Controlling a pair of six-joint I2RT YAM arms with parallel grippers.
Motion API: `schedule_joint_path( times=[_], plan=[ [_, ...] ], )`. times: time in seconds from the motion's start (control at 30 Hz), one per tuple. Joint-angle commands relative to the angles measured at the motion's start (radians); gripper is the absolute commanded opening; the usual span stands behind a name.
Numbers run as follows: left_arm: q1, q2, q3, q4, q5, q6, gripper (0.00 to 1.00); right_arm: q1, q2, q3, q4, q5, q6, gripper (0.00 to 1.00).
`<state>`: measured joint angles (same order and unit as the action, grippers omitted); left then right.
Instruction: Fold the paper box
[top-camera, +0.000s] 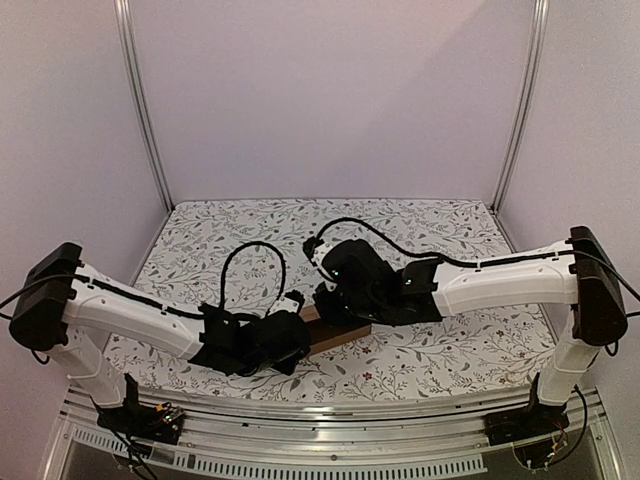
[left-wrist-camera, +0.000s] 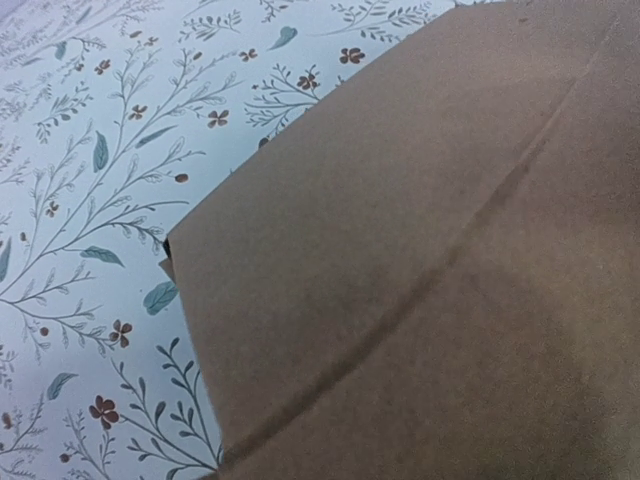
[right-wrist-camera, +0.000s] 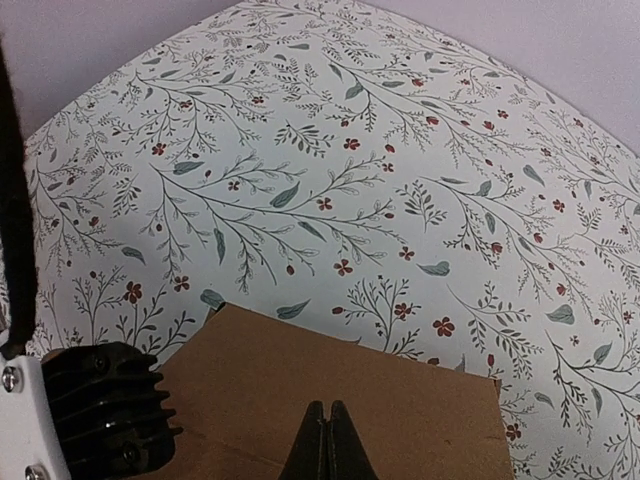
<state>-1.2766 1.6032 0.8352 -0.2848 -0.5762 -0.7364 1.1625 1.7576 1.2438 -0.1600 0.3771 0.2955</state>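
The paper box is plain brown cardboard lying on the floral table between the two arms. In the left wrist view the paper box fills most of the frame, showing a flat panel with one crease line; the left fingers are hidden. My left gripper sits against the box's left end. My right gripper is over the box's far side. In the right wrist view my right gripper is shut, its tips together over the box's top panel, with nothing seen between them.
The floral table cover stretches behind the box. Metal frame posts stand at the back corners against pale walls. The left arm's black housing shows close beside the box in the right wrist view.
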Motion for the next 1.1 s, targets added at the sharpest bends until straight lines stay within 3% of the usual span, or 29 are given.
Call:
schedule_joint_path(
  times=[0.0, 0.1, 0.3, 0.53, 0.83, 0.9, 1.0, 1.07],
  plan=[
    [-0.016, 0.017, 0.001, -0.063, 0.028, -0.005, 0.28, -0.017, 0.052, -0.011, 0.063, -0.012, 0.031, 0.00],
    [-0.019, 0.004, -0.007, -0.069, 0.036, -0.012, 0.42, -0.018, 0.075, -0.021, 0.072, -0.013, 0.039, 0.00],
    [-0.023, -0.054, -0.045, -0.073, 0.062, -0.041, 0.56, -0.018, 0.106, -0.061, 0.113, -0.026, 0.064, 0.00],
    [-0.023, -0.065, -0.045, -0.064, 0.068, -0.062, 0.60, -0.016, 0.125, -0.145, 0.194, -0.031, 0.128, 0.00],
    [-0.023, -0.032, 0.021, -0.056, 0.079, -0.039, 0.63, 0.039, 0.180, -0.193, 0.251, 0.099, 0.187, 0.00],
    [-0.023, -0.050, 0.019, -0.049, 0.098, -0.031, 0.71, 0.041, 0.187, -0.197, 0.256, 0.116, 0.190, 0.00],
    [-0.023, -0.091, 0.008, -0.048, 0.123, -0.028, 0.76, 0.041, 0.192, -0.200, 0.257, 0.134, 0.189, 0.00],
    [-0.023, -0.124, 0.002, -0.057, 0.144, -0.033, 0.86, 0.041, 0.194, -0.198, 0.258, 0.141, 0.188, 0.00]
  ],
)
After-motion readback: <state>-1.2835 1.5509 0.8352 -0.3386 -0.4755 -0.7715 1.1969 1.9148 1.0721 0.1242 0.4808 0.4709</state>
